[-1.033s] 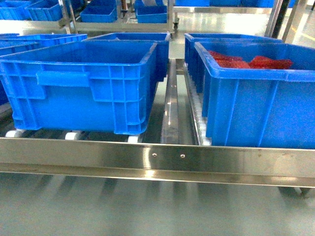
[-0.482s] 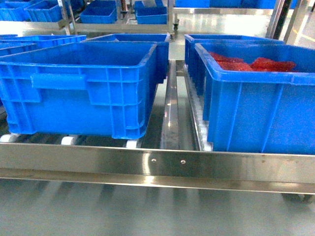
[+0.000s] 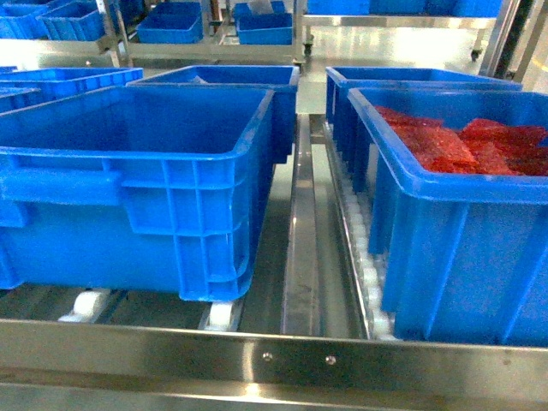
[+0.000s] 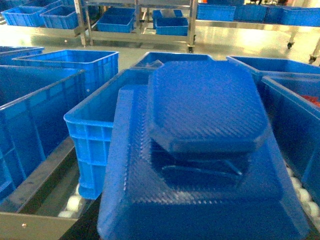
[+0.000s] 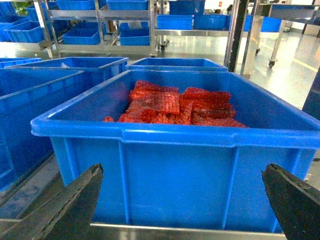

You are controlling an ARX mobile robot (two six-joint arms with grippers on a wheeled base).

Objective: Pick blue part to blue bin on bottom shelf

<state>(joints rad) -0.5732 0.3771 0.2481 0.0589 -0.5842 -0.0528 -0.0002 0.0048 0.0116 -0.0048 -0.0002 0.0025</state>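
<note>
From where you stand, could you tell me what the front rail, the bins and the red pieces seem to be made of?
Front rail: brushed steel, judging by its grey sheen and screws. Bins: glossy moulded plastic with ribbed walls. Red pieces: probably thin textured plastic or mesh; hard to tell.

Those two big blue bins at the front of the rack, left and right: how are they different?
The left front bin shows no contents from here; the right front bin holds red mesh-like pieces. The left bin faces us with a moulded handle, the right with plain vertical ribs. Both are blue plastic, sit on the bottom shelf with its white rollers, and look alike in build.
</note>
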